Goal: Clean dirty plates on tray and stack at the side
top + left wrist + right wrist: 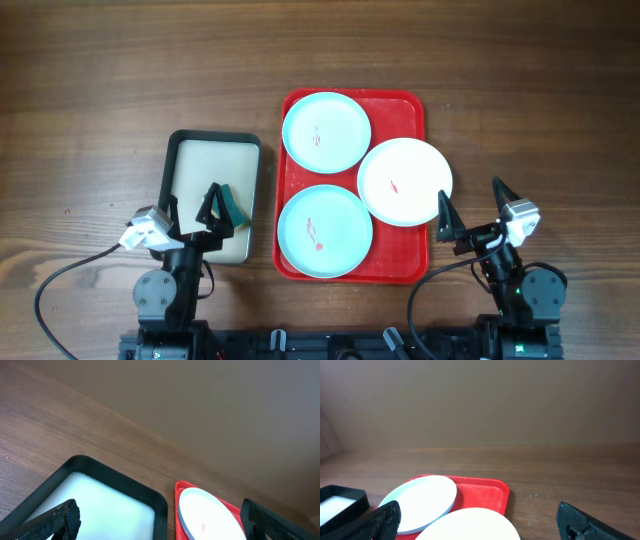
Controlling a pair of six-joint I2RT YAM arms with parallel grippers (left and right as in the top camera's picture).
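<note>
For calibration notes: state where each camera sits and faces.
Overhead: above the table, looking straight down on tray, plates, pan; both arms at bottom.
Left wrist: low over the pan, facing the far edge; own fingers at lower corners.
Right wrist: low beside the tray, facing likewise; fingers likewise.
Shared: wrist views both show tray and pan.

Table: brown, wood grain. Tray, between both claws: red. Far plate and near plate: pale blue. Third plate, nearest the right gripper: white. Each has a small red smear. Pan, ahead of the left gripper: dark rim, pale grey floor. Block beside that claw: teal. Gripper fingers: black.
</note>
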